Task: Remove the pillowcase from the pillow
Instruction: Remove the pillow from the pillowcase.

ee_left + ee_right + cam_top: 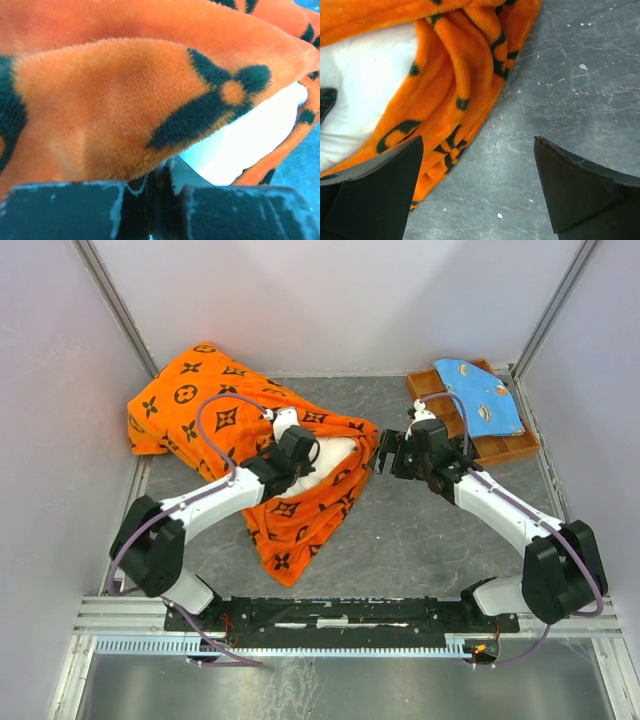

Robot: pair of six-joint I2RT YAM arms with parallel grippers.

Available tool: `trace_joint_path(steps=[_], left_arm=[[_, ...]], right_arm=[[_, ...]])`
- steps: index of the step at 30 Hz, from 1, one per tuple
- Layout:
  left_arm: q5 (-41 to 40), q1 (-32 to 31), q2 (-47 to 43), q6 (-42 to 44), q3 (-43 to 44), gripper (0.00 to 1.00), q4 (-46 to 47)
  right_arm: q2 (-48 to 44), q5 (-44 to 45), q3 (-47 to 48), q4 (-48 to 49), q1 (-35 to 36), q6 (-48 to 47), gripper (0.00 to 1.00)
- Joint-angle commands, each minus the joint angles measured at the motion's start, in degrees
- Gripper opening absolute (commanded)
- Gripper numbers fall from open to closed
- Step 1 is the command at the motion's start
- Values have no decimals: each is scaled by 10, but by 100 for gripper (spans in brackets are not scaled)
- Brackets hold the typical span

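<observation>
A: Pillowcase (190, 390) from overhead, where does it lie?
B: Orange and crumpled, from the far left corner of the desk (430, 530) to its middle. The white pillow (335, 455) shows at its right-hand opening. The left end effector (300, 448) sits on that opening; the right end effector (383, 453) hangs just beside it.
A: Left wrist camera?
B: Fingers (65, 210) clenched on a fold of the pillowcase, white pillow showing behind it.
A: Right wrist?
B: Released: fingers (370, 195) wide apart above bare grey desk, the fabric's edge beneath one of them.
</observation>
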Motion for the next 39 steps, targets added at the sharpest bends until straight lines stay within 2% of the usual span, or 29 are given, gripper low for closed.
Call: trace_joint_path(steps=[1, 9, 15, 19, 22, 23, 25, 27, 30, 35, 39], left_arm=[[48, 7, -80, 41, -9, 3, -26], [40, 7, -150, 57, -3, 3, -61], [28, 6, -174, 59, -8, 3, -63], [19, 8, -191, 62, -5, 3, -72], [12, 13, -205, 72, 4, 3, -83], [10, 16, -208, 75, 8, 3, -86], [10, 23, -216, 79, 14, 3, -92], [10, 28, -224, 81, 19, 3, -92], [8, 35, -236, 82, 27, 3, -87], [14, 40, -247, 82, 53, 3, -87], [49, 41, -253, 70, 57, 3, -61]], right_arm=[[24, -30, 42, 61, 3, 23, 99], [51, 23, 125, 58, 98, -30, 96], [114, 28, 182, 57, 123, -21, 85], [157, 78, 215, -10, 121, -39, 72], [154, 103, 194, -24, 110, -54, 61], [148, 111, 177, -23, 104, -57, 54], [140, 120, 140, -17, 83, -52, 30], [140, 96, 98, 3, 49, -29, 12], [158, 51, 55, 38, 12, 6, 3], [193, 8, 42, 71, 10, 29, 2], [181, -16, 31, 105, 20, 37, 2]])
